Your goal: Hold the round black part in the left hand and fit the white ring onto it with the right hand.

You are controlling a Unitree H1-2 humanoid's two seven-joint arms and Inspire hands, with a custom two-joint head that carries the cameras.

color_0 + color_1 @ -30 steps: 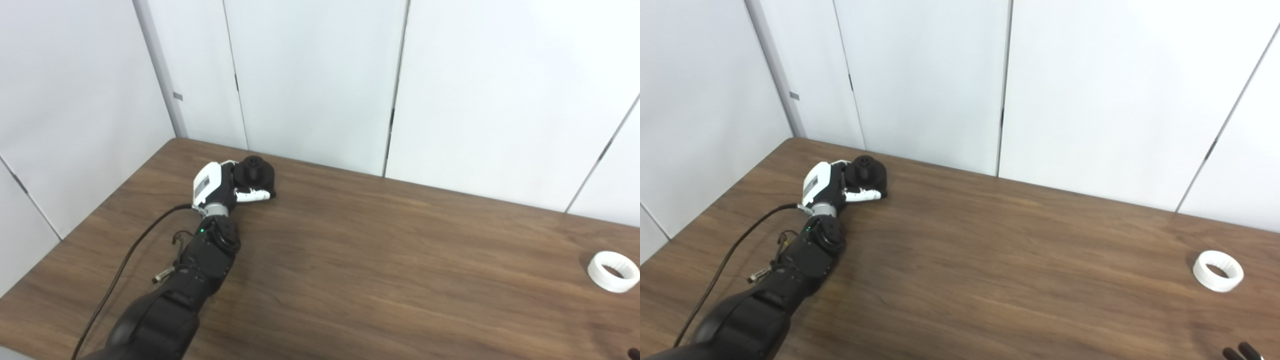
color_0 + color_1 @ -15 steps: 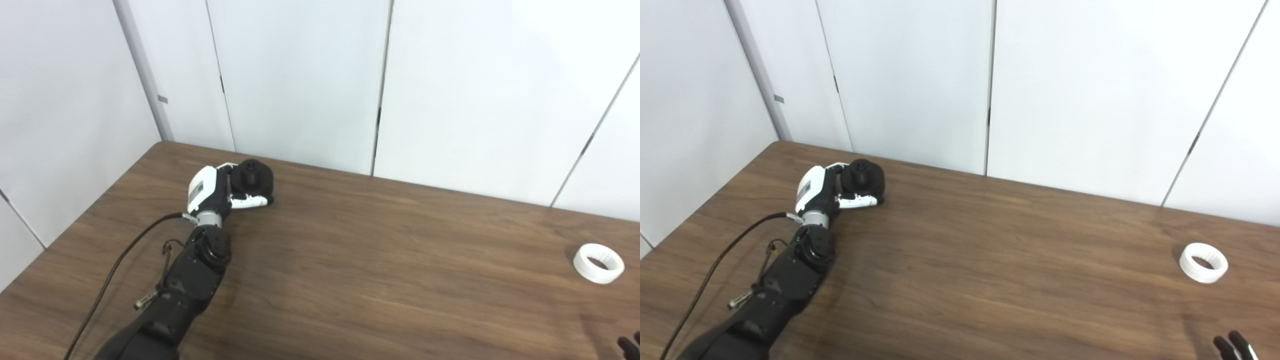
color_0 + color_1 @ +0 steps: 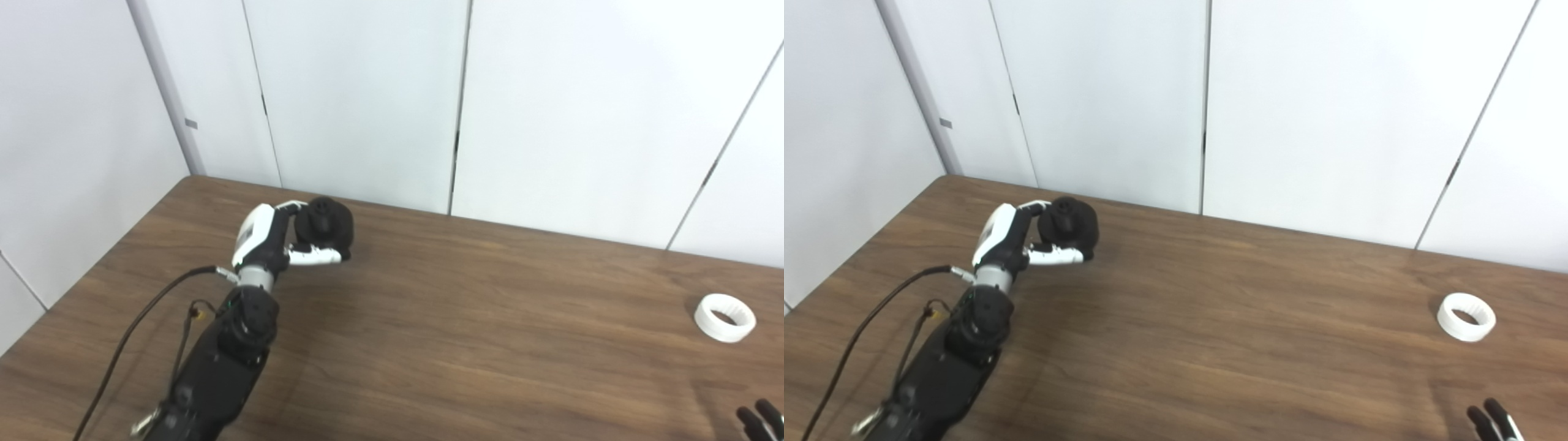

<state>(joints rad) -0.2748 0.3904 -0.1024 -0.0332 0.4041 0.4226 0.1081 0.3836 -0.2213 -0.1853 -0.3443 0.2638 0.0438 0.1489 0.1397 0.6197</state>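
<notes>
Bright, even light; slightly soft focus

The left arm reaches from the lower left toward mid-frame, its left hand (image 3: pixel 275 236) curled closed around a round black part (image 3: pixel 324 225). Only dark fingertips of the right hand (image 3: pixel 1494 422) show, lower right corner.

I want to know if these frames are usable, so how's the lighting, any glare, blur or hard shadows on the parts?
Left eye view: even, soft light, no glare; the black part in the left hand shows little detail. Right eye view: the white ring is sharp with a faint shadow; the right hand is cut off by the frame edge.
</notes>
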